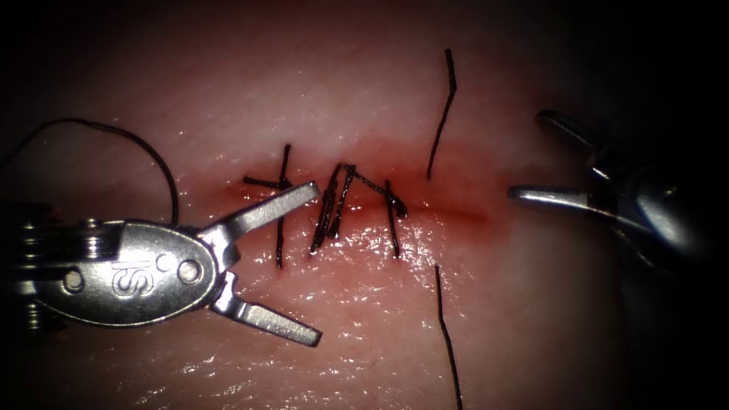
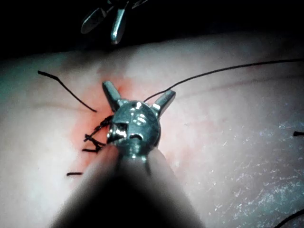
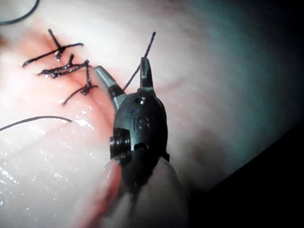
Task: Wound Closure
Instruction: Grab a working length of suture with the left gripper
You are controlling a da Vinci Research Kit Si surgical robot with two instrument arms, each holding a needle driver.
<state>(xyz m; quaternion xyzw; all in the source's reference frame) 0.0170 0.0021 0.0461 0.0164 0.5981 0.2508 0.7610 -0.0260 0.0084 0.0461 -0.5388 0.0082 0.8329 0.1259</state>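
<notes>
Left claw [image 1: 317, 262] gapes empty over the stitched cut [image 1: 357, 201]; right claw [image 1: 524, 156] spread, empty; needle at far left.

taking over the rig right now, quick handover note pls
Left tool: fingers open, holding nothing, over the left end of the cut.
Right tool: fingers open, holding nothing, at the cut's right end.
Thread: one strand enters the tissue above the cut right of the stitches, another leaves below. The needle lies far left, partly behind the left tool.
Done: several stitches across the left and middle.
Left: the right stretch is unstitched.
</notes>
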